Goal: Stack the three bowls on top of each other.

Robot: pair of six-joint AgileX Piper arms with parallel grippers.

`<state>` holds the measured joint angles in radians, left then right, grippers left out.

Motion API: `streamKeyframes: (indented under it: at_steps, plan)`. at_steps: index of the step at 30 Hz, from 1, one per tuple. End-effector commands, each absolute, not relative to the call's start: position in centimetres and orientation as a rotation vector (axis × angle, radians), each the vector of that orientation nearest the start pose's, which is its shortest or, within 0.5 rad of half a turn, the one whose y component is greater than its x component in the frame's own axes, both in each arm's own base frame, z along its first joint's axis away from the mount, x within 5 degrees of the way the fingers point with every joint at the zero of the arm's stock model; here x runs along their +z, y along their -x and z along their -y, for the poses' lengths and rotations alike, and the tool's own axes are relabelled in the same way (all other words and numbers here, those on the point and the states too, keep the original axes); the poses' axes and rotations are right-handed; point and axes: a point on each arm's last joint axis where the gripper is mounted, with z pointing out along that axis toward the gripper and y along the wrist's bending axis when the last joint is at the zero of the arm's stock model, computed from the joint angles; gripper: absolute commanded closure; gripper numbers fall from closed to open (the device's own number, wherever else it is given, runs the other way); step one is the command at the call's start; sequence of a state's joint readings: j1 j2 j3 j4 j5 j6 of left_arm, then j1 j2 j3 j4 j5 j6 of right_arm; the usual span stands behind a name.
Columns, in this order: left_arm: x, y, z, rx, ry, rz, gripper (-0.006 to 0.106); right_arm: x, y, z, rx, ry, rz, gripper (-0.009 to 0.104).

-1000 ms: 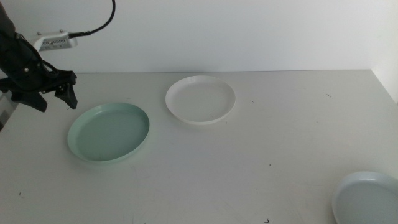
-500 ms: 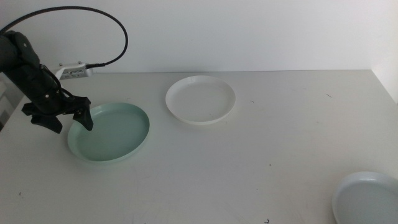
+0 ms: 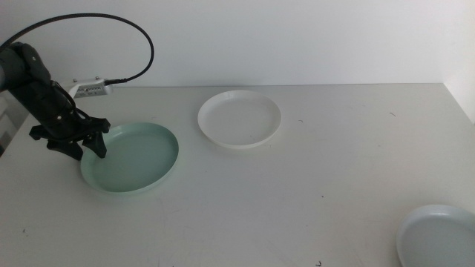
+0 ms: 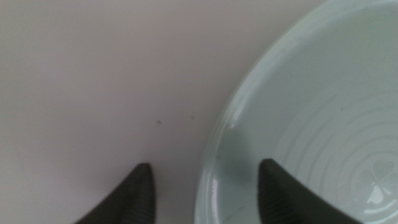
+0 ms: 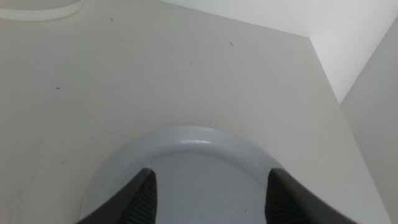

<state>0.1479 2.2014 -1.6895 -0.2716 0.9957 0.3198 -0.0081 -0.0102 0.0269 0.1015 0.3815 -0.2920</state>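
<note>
The mint green bowl [image 3: 137, 156] lies at the table's left. My left gripper [image 3: 87, 150] is open over its left rim. In the left wrist view the left gripper [image 4: 205, 186] has one jaw outside the mint green bowl [image 4: 323, 112] and one inside it, with the rim between them. Behind the centre of the table sits the white bowl [image 3: 239, 119]. The pale grey-blue bowl [image 3: 438, 237] rests at the front right corner. My right gripper [image 5: 211, 190] hangs open just above the grey-blue bowl [image 5: 186, 155] and is out of the middle view.
A small white box [image 3: 93, 89] with a black cable [image 3: 141, 37] is mounted on the left arm. A side wall [image 3: 464, 81] bounds the table on the right. The white bowl's edge [image 5: 37, 9] shows far off in the right wrist view.
The left arm came in from the far left and dropped to the mint green bowl, its open jaws now astride the left rim. The bowls have not moved.
</note>
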Motion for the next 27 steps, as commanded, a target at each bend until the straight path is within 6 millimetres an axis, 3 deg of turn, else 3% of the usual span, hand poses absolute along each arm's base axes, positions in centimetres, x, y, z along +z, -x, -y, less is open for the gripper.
streamKeyframes:
  at_steps: [1, 9, 18, 23, 24, 27]
  plan:
    - [18.7, -45.0, -4.5, -0.302, -0.044, -2.849, 0.055, 17.9, -5.2, -0.2, -0.143, 0.202, -1.778, 0.05]
    - [18.5, -44.9, -4.9, -0.23, -0.081, -2.866, 0.099, 17.9, -5.2, -0.2, -0.143, 0.202, -1.778, 0.05]
    - [19.1, -44.4, -5.0, -0.22, -0.108, -2.906, 0.1, 17.9, -5.2, -0.2, -0.143, 0.202, -1.778, 0.05]
    - [21.5, -43.3, -4.6, -0.251, -0.08, -2.85, 0.1, 17.9, -5.2, -0.2, -0.143, 0.202, -1.778, 0.05]
    - [22.8, -42.6, -4.4, -0.243, -0.071, -2.809, 0.1, 17.9, -5.2, -0.2, -0.143, 0.202, -1.778, 0.05]
    - [24.0, -40.6, -4.1, -0.24, -0.038, -2.772, 0.1, 17.9, -5.2, -0.2, -0.143, 0.202, -1.778, 0.05]
